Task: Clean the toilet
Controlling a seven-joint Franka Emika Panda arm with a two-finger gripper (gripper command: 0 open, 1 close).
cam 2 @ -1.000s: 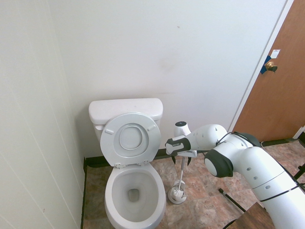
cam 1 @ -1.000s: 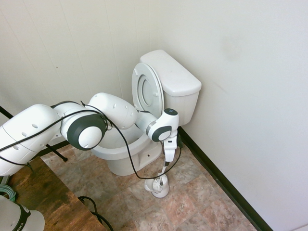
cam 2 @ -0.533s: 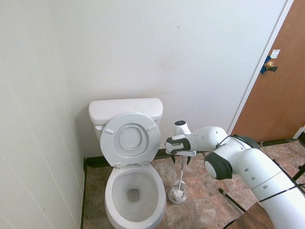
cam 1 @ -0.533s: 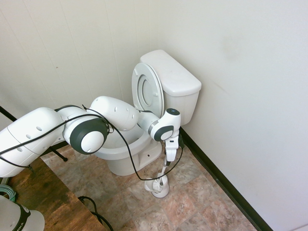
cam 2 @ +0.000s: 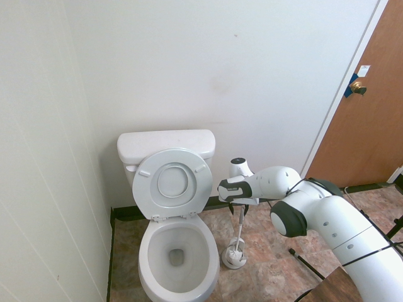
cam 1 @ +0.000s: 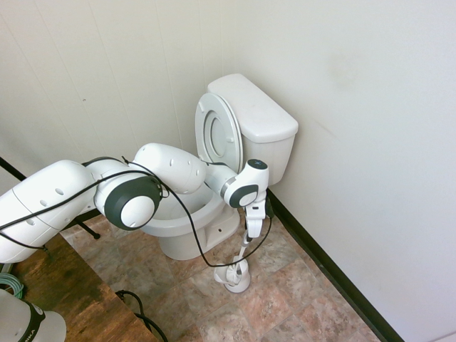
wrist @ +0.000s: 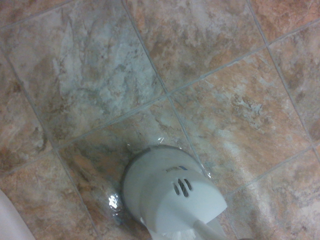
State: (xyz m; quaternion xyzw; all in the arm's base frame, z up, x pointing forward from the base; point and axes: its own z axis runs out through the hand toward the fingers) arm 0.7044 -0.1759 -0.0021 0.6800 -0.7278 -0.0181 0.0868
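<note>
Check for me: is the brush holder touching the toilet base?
Apart. In the second exterior view, bare floor tile shows between the brush holder and the toilet; the first exterior view shows the same gap.

Toilet (cam 2: 170, 189): glossy white. Brush holder (wrist: 170, 200): white. Floor tiles (wrist: 100, 65): mottled brown-grey marbling. Door (cam 2: 368, 113), right of frame: reddish brown.

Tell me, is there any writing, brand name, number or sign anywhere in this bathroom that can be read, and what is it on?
Part of the brand name "EMIKA" can be read on the robot's base.
Small white tag on the door above the knob: too small to tell if it carries print.
Brush holder on the floor: a small dark mark on its top, too blurred to read.
Toilet: no print visible.
</note>
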